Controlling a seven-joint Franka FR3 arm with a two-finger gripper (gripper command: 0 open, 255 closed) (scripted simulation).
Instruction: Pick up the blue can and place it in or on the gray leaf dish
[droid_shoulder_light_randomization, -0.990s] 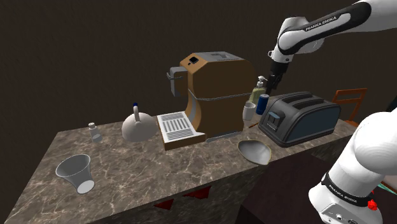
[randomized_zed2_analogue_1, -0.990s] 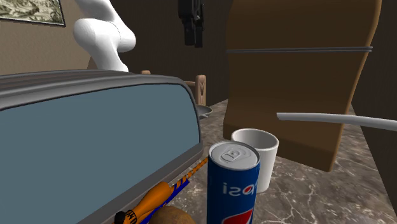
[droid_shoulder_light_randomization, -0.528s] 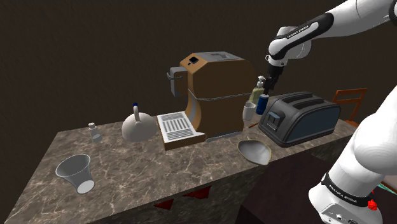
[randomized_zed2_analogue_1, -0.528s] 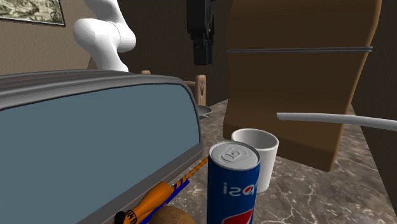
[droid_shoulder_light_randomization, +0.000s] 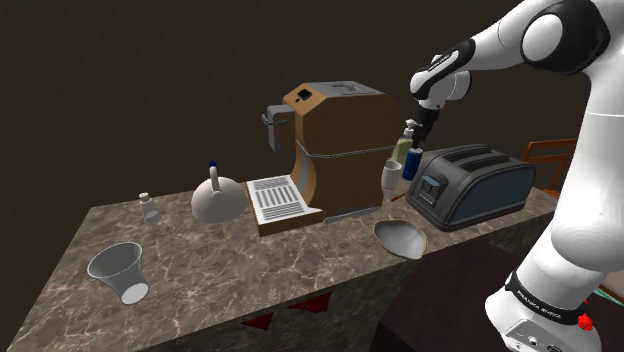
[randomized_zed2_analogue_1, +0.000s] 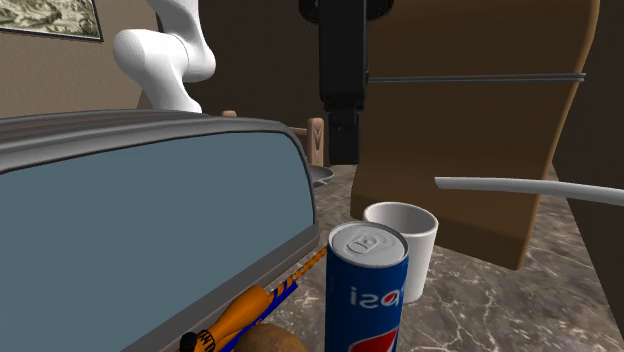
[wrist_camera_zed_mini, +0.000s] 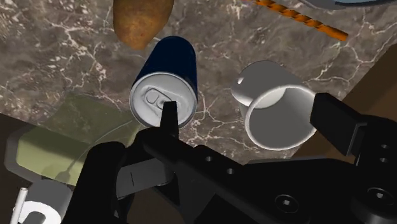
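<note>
Presently the approach step is in hand: the gripper (droid_shoulder_light_randomization: 424, 133) hangs above the back of the marble counter (droid_shoulder_light_randomization: 200, 285), in the narrow lane between the brown coffee machine (droid_shoulder_light_randomization: 340, 150) and the dark toaster (droid_shoulder_light_randomization: 470, 185). Its fingers stand wide apart and hold nothing.

The blue can (droid_shoulder_light_randomization: 414, 166) stands upright on the counter, just beside the toaster's end wall, with a white cup (droid_shoulder_light_randomization: 391, 176) close on the side toward the coffee machine. From the second exterior view the can (randomized_zed2_analogue_1: 366, 290) is in the foreground, and the gripper (randomized_zed2_analogue_1: 343, 148) hangs above and beyond it.

Seen along the hand, the gripper (wrist_camera_zed_mini: 249, 121) is not centred on its target. One fingertip lies over the rim of the can (wrist_camera_zed_mini: 164, 86), while the white cup (wrist_camera_zed_mini: 275, 111) sits in the gap between the fingers. A brown, potato-like lump (wrist_camera_zed_mini: 141, 22) lies just past the can.

The next move, as I judge it, calls for a sideways shift to bring the can between the fingers and leave the cup outside, then a straight descent. Room is tight, so a finger could catch the cup.

The gray leaf dish (droid_shoulder_light_randomization: 400, 238) waits at the counter's front edge, before the toaster, well apart from the can.
</note>
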